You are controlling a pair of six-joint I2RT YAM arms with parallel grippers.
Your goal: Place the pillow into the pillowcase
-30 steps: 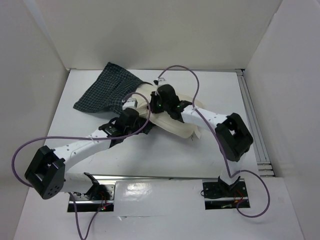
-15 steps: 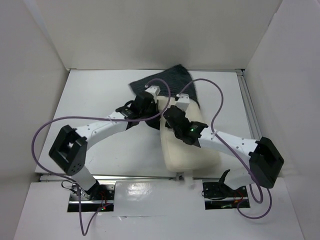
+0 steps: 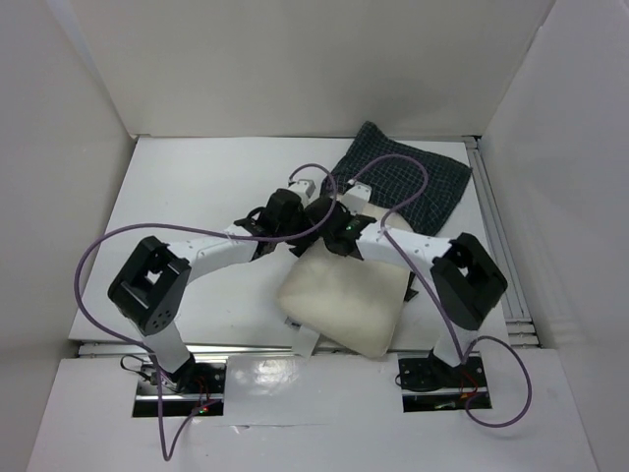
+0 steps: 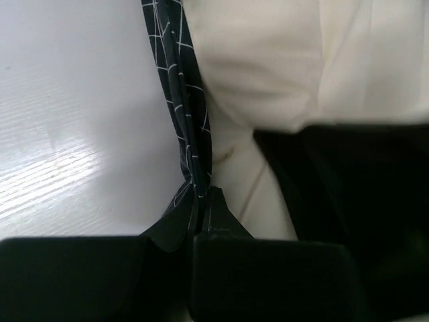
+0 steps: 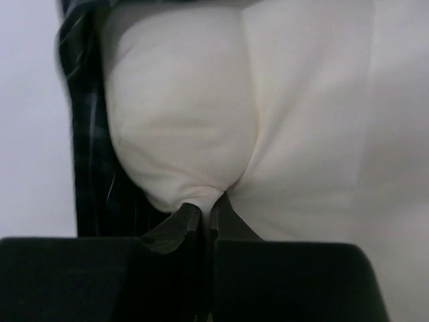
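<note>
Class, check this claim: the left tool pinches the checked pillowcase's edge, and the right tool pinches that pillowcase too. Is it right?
No. The right wrist view shows the right tool shut on the cream pillow, not the pillowcase. The left tool does pinch the checked pillowcase's edge.

No text, label, brand, number or sign can be read in any view; every surface shown is plain or only patterned.
</note>
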